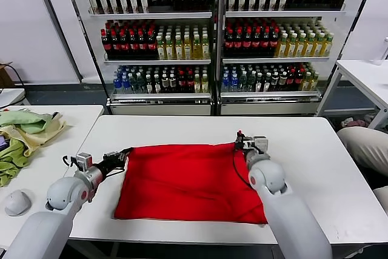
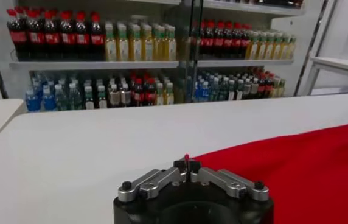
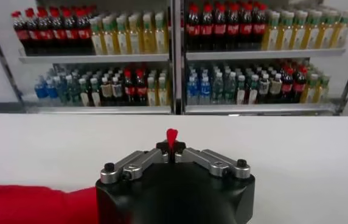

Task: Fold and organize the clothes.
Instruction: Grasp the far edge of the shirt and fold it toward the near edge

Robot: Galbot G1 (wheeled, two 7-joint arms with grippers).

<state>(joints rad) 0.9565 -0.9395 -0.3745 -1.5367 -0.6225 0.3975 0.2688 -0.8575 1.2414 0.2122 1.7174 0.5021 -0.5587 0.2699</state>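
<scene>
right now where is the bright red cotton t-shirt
In the head view the bright red cotton T-shirt is mid-table with its near part on the white table, its far corners held up by the left gripper and right gripper.

Legible text: none.
Labels on shelf bottles (image 1: 182, 40) too small to read; nothing printed on red cloth (image 1: 188, 180).

Probably a mock shop: stocked bottle shelves (image 1: 212, 34) behind white tables (image 1: 315, 150).
</scene>
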